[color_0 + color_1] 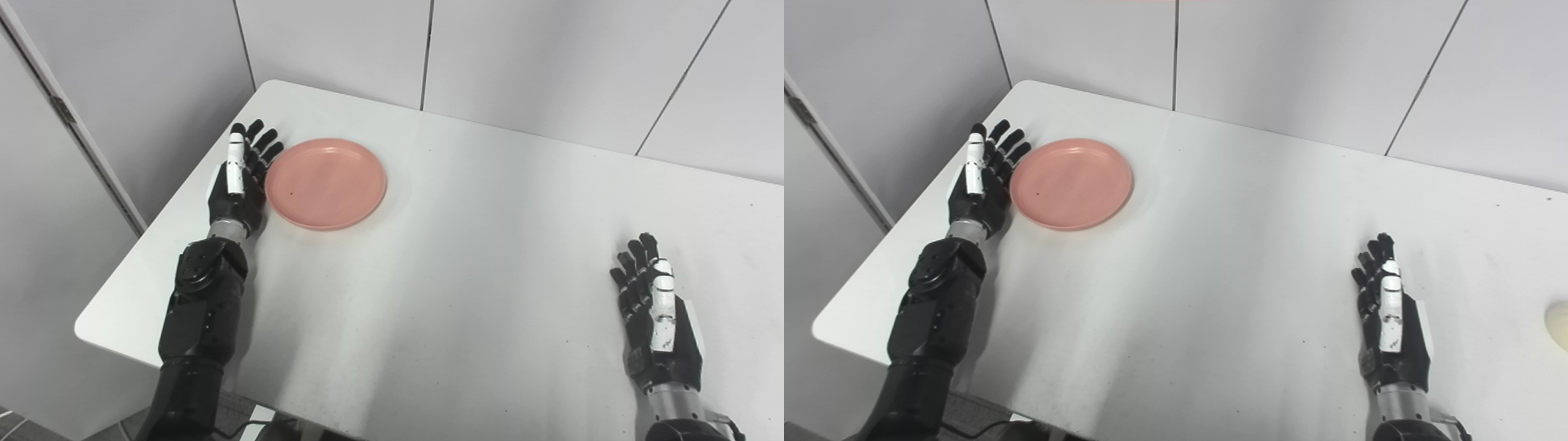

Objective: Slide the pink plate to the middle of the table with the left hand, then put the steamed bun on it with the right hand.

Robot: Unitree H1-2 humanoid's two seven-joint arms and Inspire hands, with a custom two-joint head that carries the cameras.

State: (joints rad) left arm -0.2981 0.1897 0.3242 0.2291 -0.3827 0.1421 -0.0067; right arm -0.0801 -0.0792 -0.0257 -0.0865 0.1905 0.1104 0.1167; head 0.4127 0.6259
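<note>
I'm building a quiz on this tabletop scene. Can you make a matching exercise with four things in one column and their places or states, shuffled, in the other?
Things:
1. pink plate
2. left hand
3. right hand
4. steamed bun

Places or states:
A. cut off by the picture's right edge, seen in the right eye view only
B. open, beside the plate's left rim
C. empty, at the table's far left
D. open, alone at the table's near right

Pairs: 1-C, 2-B, 3-D, 4-A
</note>
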